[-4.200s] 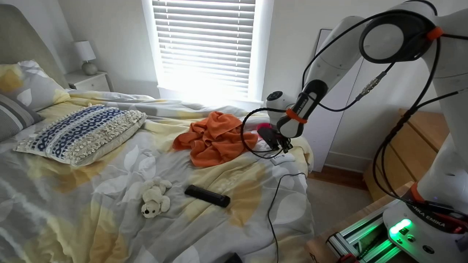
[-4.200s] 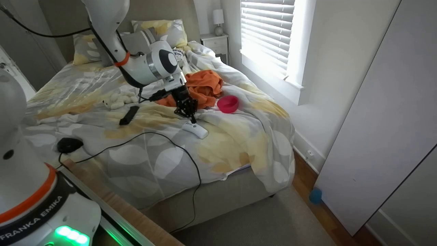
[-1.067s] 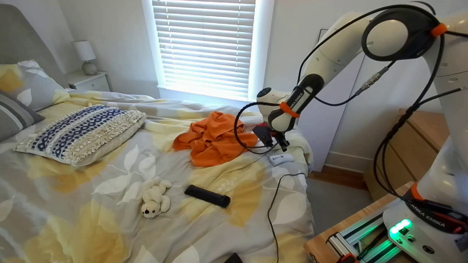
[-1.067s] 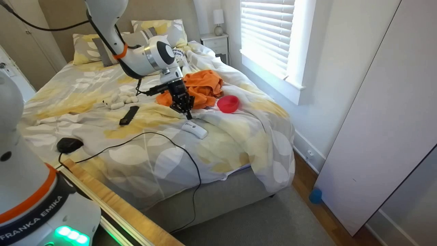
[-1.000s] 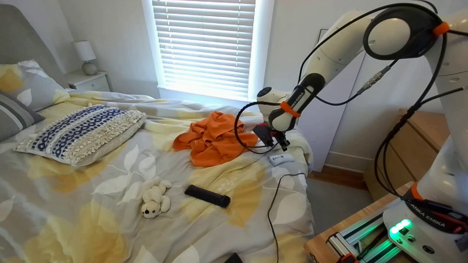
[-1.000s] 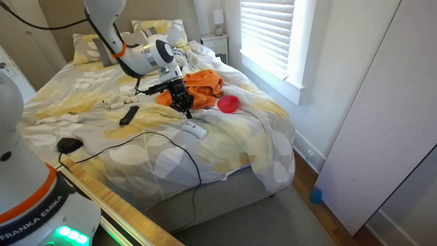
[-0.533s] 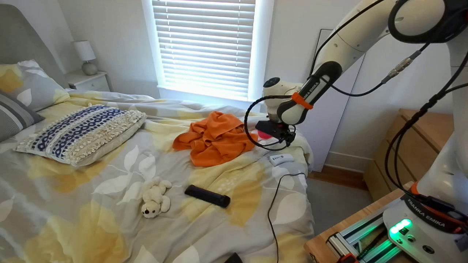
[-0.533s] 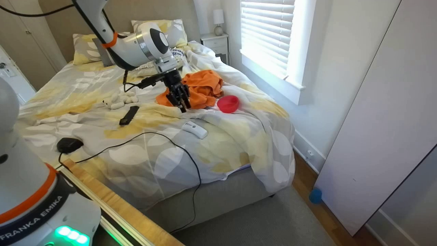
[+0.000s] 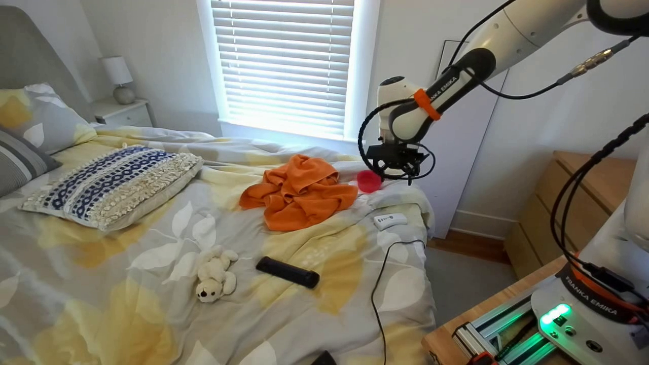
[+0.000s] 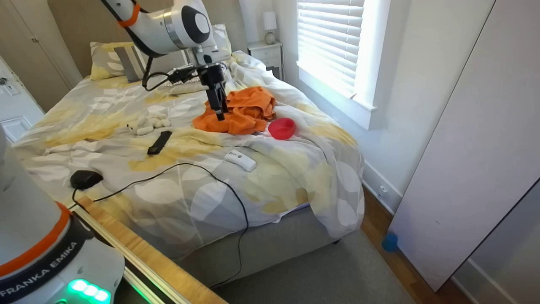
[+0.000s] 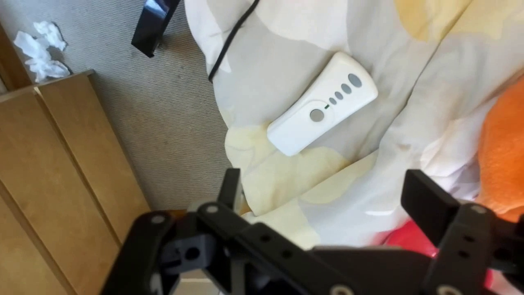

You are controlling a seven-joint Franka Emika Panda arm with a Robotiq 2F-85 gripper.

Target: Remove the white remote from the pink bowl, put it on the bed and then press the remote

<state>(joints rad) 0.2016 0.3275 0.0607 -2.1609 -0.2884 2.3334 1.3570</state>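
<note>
White remote [image 11: 294,130] on bed [image 10: 202,204], buttons [image 11: 317,115] up, lower than hovering claw [image 11: 323,180] and apart from it. Wrist view: remote ahead of fingertips [image 11: 423,196], in line with gap between them. Claw wide, fingers spread. Pink bowl [image 9: 368,186] near remote, just beside orange cloth [image 9: 299,195]; black cable [image 11: 233,36] nearby, at bed edge.

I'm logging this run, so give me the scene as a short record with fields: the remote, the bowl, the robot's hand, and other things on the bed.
remote: white, face up on the bed, outside the bowl
bowl: pink, beside the cloth
hand: open, holding nothing, above the bed, apart from the remote
cloth: orange, crumpled
toy: pale, stuffed, near but apart from the long black object
cushion: blue-patterned, toward the head of the bed
pressed: cannot tell from these pictures
</note>
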